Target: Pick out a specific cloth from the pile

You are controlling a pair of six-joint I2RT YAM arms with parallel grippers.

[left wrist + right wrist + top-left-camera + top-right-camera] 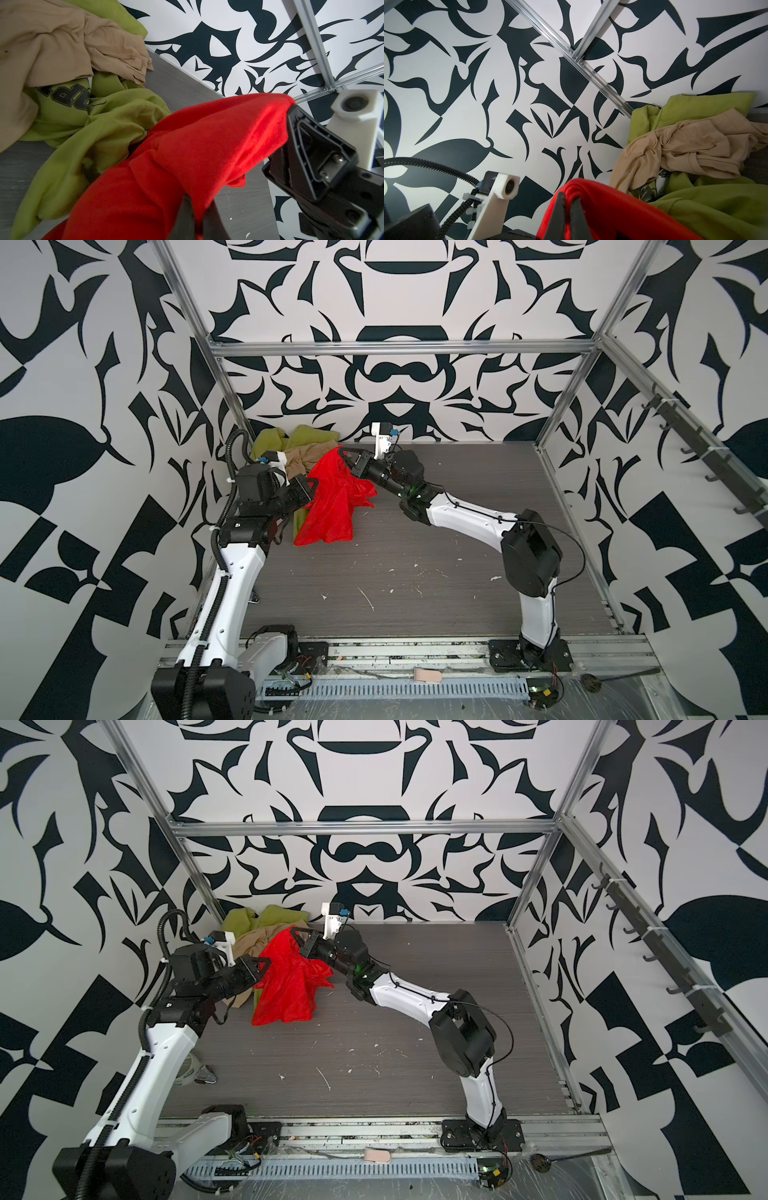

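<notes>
The work cell has black-and-white patterned walls [395, 385] on an aluminium frame [399, 349], and its floor is a dark grey wood-grain counter [415, 564]. The cloth [332, 502], bright red and thin, is in the far left part of the counter, at the near edge of the pile [297, 448]. Its upper edge is raised and spans both pincers, and its lower part drapes down onto the counter. The left pincer [314, 483] is pressed together on one upper corner; the left wrist view shows red fabric pinched between its fingers [184, 224]. The right pincer [342, 452] is pressed together on the other upper end, with a fold clamped between its fingers [557, 216]. Behind the cloth lie the beige cloth [305, 462] and the olive-green cloth [309, 434]; a green strip runs just beside the red left edge, under the left arm. Probable hazards:

- **Slip:** the fabric looks slick and each pinch is small, so a fast lift or spreading the arms may pull it from one pincer and drop it onto the pile.
- **Drag:** whether the draped part is caught on the green strip cannot be told. If it is, lifting drags that cloth along.
- **Contact:** the pincers are near each other, so converging motion risks contact.
- **Sweep:** the left arm is over the pile and may sweep the beige cloth when it retracts.
</notes>
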